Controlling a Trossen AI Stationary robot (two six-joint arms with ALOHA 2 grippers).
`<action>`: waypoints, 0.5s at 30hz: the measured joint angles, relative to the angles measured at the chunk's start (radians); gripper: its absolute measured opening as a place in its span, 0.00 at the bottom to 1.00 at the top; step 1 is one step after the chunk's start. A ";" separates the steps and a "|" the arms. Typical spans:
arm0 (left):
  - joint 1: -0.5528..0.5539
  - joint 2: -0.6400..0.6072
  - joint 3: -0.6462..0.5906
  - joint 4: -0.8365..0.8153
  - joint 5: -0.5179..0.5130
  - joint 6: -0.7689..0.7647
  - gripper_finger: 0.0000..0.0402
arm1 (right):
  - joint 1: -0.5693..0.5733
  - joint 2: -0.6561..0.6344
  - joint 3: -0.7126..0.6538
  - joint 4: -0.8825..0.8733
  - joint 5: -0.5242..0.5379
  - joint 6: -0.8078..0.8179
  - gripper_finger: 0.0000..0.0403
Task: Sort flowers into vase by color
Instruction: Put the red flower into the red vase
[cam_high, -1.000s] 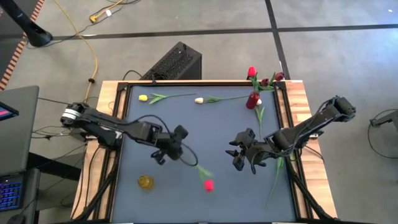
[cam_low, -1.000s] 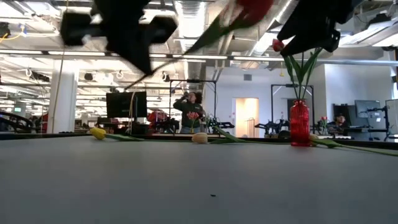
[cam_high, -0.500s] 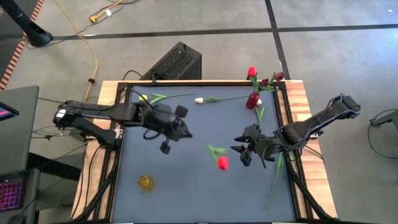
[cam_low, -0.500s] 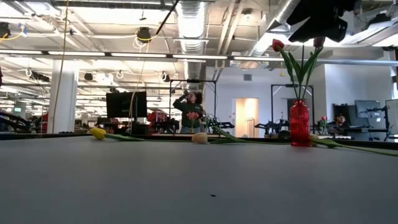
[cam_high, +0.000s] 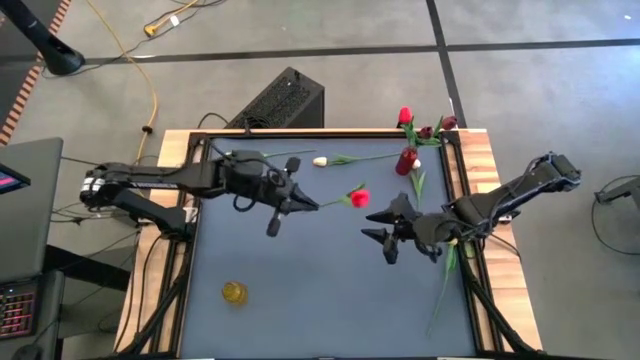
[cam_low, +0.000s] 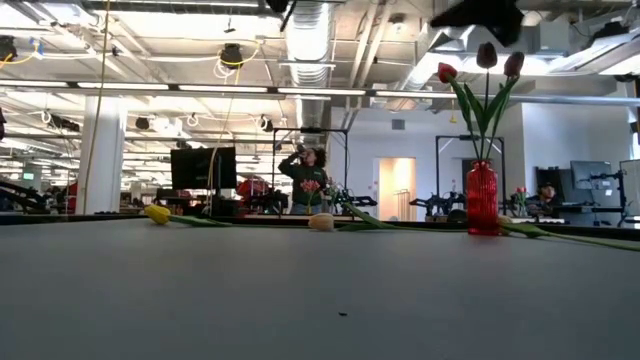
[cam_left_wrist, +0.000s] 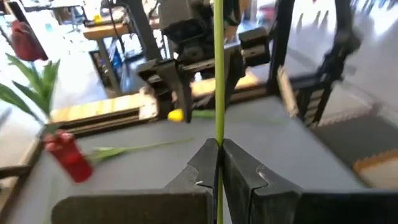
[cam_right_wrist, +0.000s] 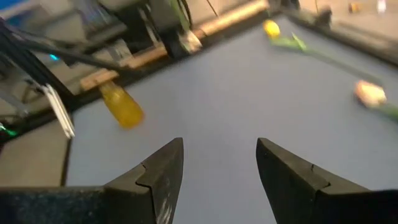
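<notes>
My left gripper (cam_high: 297, 203) is over the table's middle, shut on a red tulip (cam_high: 359, 197) whose head points toward the right arm. My right gripper (cam_high: 378, 228) is open, just right of that head and touching nothing. The red vase (cam_high: 406, 160) stands near the far right corner with red and dark red tulips (cam_high: 405, 117) in it; it also shows in the low view (cam_low: 481, 198). A yellow vase (cam_high: 233, 292) stands near left. A yellow tulip (cam_high: 230, 157) and a white tulip (cam_high: 320, 160) lie along the far edge. My left gripper pinches the red tulip's green stem (cam_left_wrist: 218, 134) between its two shut fingers (cam_left_wrist: 202, 168), which lie across the stem. The tulip is lifted clear of the table, its stem reaching out past the fingertips toward the table's right, head (cam_high: 359, 197) at the far end.
A green-stemmed flower (cam_high: 443, 285) lies along the table's right edge under the right arm. A black box (cam_high: 280, 100) sits beyond the far edge. The right wrist view shows the yellow vase (cam_right_wrist: 121, 106) ahead across bare table.
My left gripper has moved from the near middle toward the far edge and a little right, carrying the red tulip. The tulip has swung round: its head went from near the table's near edge to the centre, pointing right. My right gripper edged toward the far edge.
</notes>
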 joint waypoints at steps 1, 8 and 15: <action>0.000 0.000 -0.023 0.052 0.011 -0.030 0.00 | -0.003 0.000 0.000 0.038 0.000 -0.030 0.56; -0.019 0.000 -0.164 0.315 -0.010 -0.190 0.00 | -0.043 0.000 0.000 0.316 0.000 -0.216 0.56; -0.044 -0.001 -0.173 0.334 -0.064 -0.187 0.00 | -0.092 0.000 0.000 0.489 -0.067 -0.345 0.56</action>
